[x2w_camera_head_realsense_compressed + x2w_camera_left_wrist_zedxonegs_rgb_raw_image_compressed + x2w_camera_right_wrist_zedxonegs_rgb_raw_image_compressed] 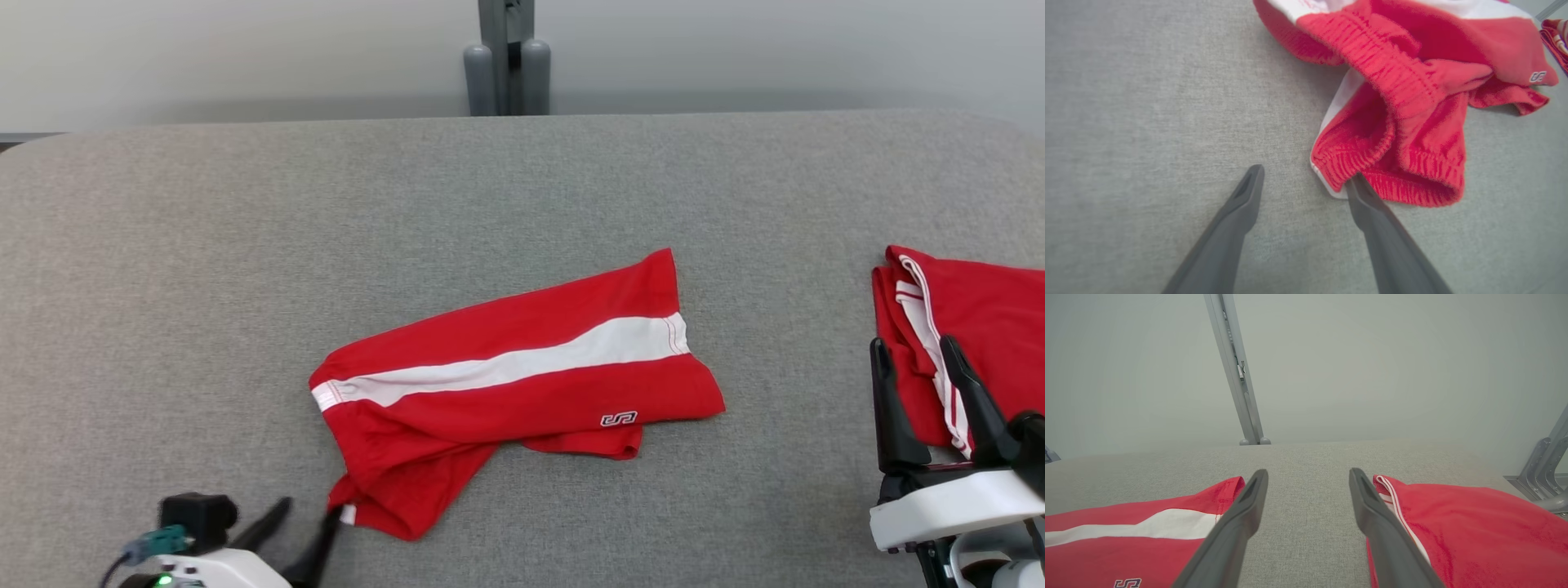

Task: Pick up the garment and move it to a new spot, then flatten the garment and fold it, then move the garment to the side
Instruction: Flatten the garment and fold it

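Here, left fingers point(1384, 237) splay low, touching the garment point(522, 384).

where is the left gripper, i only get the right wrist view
observer: The left gripper is low at the near left corner of the red shorts, jaws open.
operator: holding any cloth
observer: No. In the left wrist view one finger looks to touch the waistband with its tip, and nothing lies between the jaws.
operator: how does that end lie
observer: The waistband is bunched and doubled over on itself, not flat.
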